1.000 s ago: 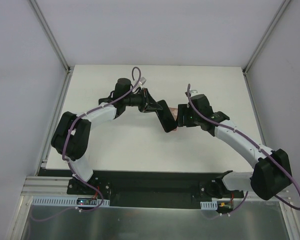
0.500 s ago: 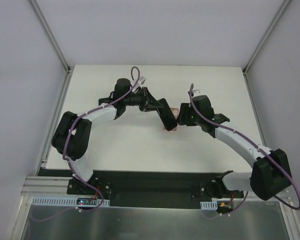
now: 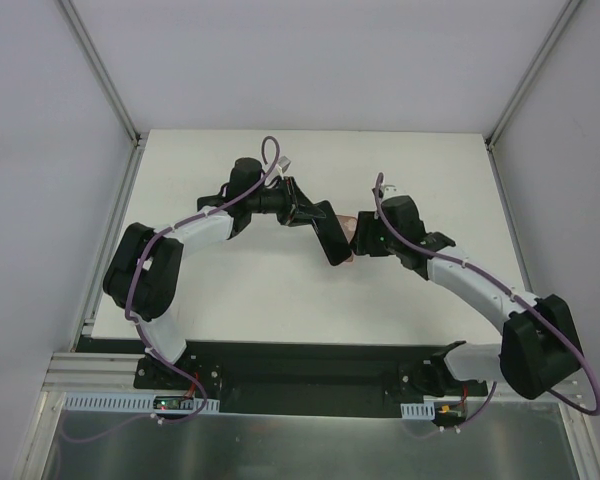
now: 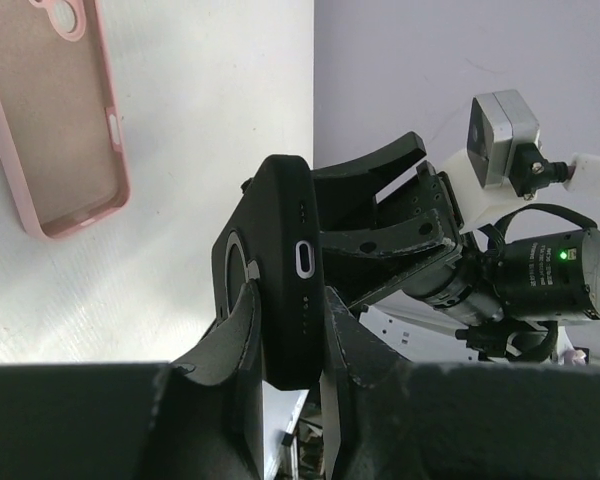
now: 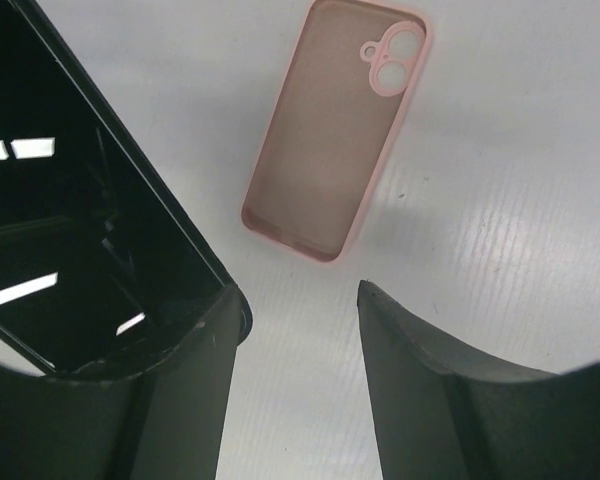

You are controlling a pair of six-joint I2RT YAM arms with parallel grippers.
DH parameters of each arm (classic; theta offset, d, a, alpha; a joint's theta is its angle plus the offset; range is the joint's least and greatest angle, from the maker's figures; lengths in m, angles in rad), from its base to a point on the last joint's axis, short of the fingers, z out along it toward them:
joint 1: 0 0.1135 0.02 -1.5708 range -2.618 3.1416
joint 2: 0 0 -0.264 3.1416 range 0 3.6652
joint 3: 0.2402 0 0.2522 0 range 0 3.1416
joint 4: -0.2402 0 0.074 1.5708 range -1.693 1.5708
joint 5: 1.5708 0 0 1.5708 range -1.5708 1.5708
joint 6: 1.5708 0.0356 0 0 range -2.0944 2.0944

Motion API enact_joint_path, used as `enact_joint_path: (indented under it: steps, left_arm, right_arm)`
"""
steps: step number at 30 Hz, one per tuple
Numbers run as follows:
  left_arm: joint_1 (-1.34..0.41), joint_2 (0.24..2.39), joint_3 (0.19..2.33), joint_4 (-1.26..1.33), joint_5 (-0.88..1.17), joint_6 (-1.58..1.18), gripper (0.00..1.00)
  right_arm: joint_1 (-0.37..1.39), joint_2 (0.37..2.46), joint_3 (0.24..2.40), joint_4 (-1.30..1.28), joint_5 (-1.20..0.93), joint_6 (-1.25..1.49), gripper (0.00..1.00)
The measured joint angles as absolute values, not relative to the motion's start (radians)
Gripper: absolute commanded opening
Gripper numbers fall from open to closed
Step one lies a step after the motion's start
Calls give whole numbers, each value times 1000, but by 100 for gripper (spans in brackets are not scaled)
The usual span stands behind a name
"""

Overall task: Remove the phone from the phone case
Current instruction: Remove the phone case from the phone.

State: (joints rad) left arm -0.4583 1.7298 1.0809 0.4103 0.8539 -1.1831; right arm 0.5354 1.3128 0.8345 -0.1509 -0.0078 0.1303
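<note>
- Overhead, the left arm reached in from the left toward the middle of the white worktop (image 3: 250, 290). Its left pincer (image 4: 285, 345) was clamped on the phone (image 4: 288, 270), one finger on each broad face.
- The phone was held roughly flat, screen up, raised off the worktop. The left wrist view met its short end, showing a charging port and small speaker holes. Its long axis ran away from the fingers, toward the right arm. It was a slim black slab with rounded corners, and in the right wrist view its glossy face carried bright reflections.
- Another phone case (image 5: 335, 140) lay flat on the worktop, apart from the phone and empty, apparently hollow side up. It was a thin salmon-pink shell with round camera cut-outs at its far end.
- The pink case lay just ahead of the right pincer (image 5: 300, 300), with its long axis pointing away and slightly rightward. The right arm was the nearer one to it.
- The right pincer's fingers stood apart with nothing between them.
- Judging by this, the separation was not done: the held phone still sat in a black case. Any coming move would turn on the right pincer closing on the held phone's free end.
</note>
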Motion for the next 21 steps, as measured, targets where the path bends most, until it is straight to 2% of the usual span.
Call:
enact_joint_path:
  steps: [6, 9, 10, 12, 13, 16, 21]
  left_arm:
    - [-458, 1730, 1081, 413, 878, -1184, 0]
    - [-458, 1730, 1081, 413, 882, -1184, 0]
    - [-458, 1730, 1081, 414, 883, -1184, 0]
    - [-458, 1730, 1081, 423, 896, -1187, 0]
    - [-458, 1730, 1081, 434, 908, -1191, 0]
    - [-458, 1730, 1081, 479, 945, -1211, 0]
    - [-470, 1730, 1081, 566, 1019, -1271, 0]
  right_arm:
    - [501, 1289, 801, -125, -118, 130, 54]
    - [467, 1281, 776, -94, -191, 148, 59]
    - [451, 1271, 760, -77, -222, 160, 66]
    - [410, 1236, 724, -52, -282, 186, 73]
    - [387, 1214, 709, -49, -313, 199, 82]
    - [336, 1150, 684, -44, -395, 229, 93]
    - [311, 1084, 679, -12, -526, 266, 97]
